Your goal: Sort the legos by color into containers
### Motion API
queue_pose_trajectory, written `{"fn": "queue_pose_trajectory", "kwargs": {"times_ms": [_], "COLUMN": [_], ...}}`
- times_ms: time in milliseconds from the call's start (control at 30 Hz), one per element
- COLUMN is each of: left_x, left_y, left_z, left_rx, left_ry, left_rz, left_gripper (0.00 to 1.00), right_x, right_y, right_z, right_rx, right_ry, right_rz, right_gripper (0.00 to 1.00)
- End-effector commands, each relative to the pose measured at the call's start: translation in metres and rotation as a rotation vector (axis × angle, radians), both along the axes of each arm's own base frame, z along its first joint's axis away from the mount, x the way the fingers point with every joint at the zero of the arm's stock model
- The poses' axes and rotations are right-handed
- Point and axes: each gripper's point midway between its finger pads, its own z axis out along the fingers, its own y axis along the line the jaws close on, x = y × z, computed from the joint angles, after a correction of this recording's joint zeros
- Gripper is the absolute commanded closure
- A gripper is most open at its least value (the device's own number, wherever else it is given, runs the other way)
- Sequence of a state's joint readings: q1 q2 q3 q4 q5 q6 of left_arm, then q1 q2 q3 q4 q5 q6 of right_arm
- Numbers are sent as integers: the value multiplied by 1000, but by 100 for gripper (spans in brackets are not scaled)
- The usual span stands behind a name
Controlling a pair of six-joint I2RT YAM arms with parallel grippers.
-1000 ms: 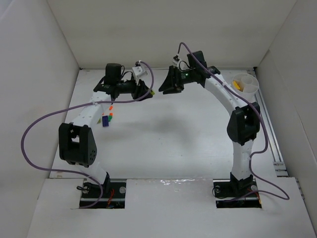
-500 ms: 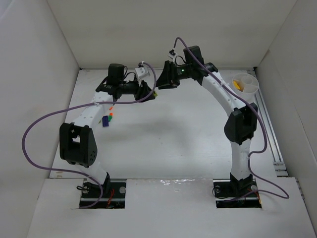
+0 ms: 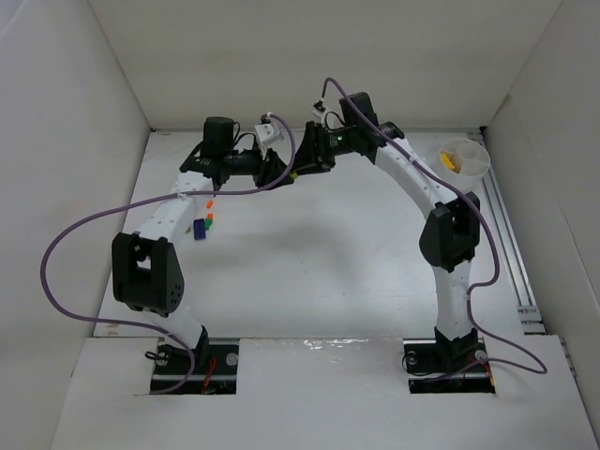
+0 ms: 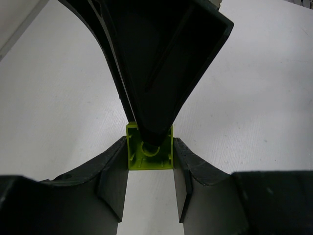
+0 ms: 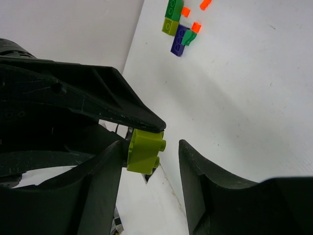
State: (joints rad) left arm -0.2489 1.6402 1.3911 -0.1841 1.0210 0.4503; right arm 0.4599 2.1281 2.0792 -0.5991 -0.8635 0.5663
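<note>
Jaws of the left gripper (image 4: 150,147) are clamped on a lime-green lego (image 4: 164,157), held up off the desk (image 3: 309,262) by two opposite side walls, its hollow underside toward that wrist camera. Around it stands the right gripper (image 5: 153,145) with its fingers parted, one touching or just beside the brick and the other apart from the studded face, so it holds nothing yet. The brick looks like hard, stiff moulded plastic: very light and not fragile, but smooth-walled and tiny, so I judge it likely to pivot or pop out if squeezed off-centre or across a corner. The better hold for the receiving gripper is flat on the two faces the left leaves free, centred, and closed before the left lets go. Further out, the other legos (image 5: 178,34) — green, dark blue, orange — lie loose in a cluster on the desk beside the left arm. The white cup (image 3: 466,159) sits well apart at the far right with something yellow in one compartment. Compared with a second ago, the right arm has swung leftward until its gripper meets the left's, where a clear gap lay before; the left arm and the cluster have hardly moved.
</note>
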Motion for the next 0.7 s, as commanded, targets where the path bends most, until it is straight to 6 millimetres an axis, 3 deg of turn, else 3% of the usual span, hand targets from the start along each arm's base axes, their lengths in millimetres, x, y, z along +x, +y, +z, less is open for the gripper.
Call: {"fn": "queue_pose_trajectory", "kwargs": {"times_ms": [0,233,333,400,467,500,533,567,600,633,667], "left_x": [-1,-2,-2,-2,1,3,6,6,3,2,-1], "left_y": [-5,-9,-9,-9,-7,-7,-6,-4,-4,-2,0], "left_z": [25,21,21,21,20,21,19,17,20,15,17], "left_rx": [-34,-33,-33,-33,-23,-23,-14,-5,-5,12,16], "left_ry": [-51,-42,-42,-42,-44,-46,-48,-36,-38,-23,-28], "left_rz": [-30,-39,-39,-39,-24,-12,4,13,13,22,19], "left_gripper": [100,100,100,91,74,60,53,46,36,16,7], "right_x": [-5,-8,-8,-10,-10,-12,-13,-2,2,7,27], "right_y": [10,15,15,15,14,14,13,1,-9,-21,-47], "right_z": [16,13,13,13,9,14,19,12,22,17,16], "right_rx": [30,31,31,35,31,35,39,17,11,-12,-46], "right_ry": [-41,-30,-30,-28,-18,-27,-36,-32,-74,-72,-92], "right_rz": [28,45,45,52,52,52,53,13,-6,-33,-109], "right_gripper": [45,59,74,87,92,94,94,95,95,95,95]}}
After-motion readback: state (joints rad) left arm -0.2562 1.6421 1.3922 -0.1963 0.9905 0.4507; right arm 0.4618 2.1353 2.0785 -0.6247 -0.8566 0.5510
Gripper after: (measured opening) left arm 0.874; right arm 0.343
